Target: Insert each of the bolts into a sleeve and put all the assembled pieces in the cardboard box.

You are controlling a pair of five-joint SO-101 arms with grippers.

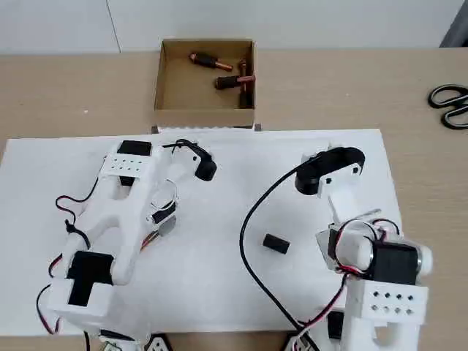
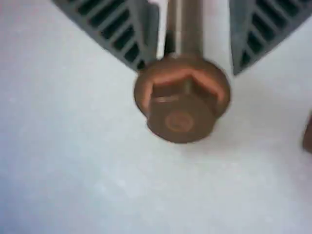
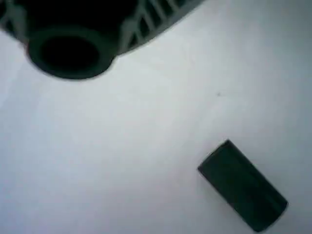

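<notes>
My left gripper (image 2: 190,63) is open around a copper bolt (image 2: 181,105), the shank between its grey fingers (image 2: 122,34) with the hex head sticking out over the white sheet. In the high view this gripper (image 1: 162,212) sits left of centre. My right gripper (image 3: 73,29) is shut on a black sleeve (image 3: 68,48), whose open end faces outward. It shows in the high view (image 1: 338,245) at the right. A second black sleeve (image 1: 276,243) (image 3: 242,185) lies loose on the sheet between the arms. The cardboard box (image 1: 207,110) at the back holds assembled pieces (image 1: 234,80).
A white sheet (image 1: 219,292) covers the table's working area. Black-handled scissors (image 1: 450,106) lie on the bare wood at the far right. A black cable (image 1: 252,256) loops across the sheet near the loose sleeve.
</notes>
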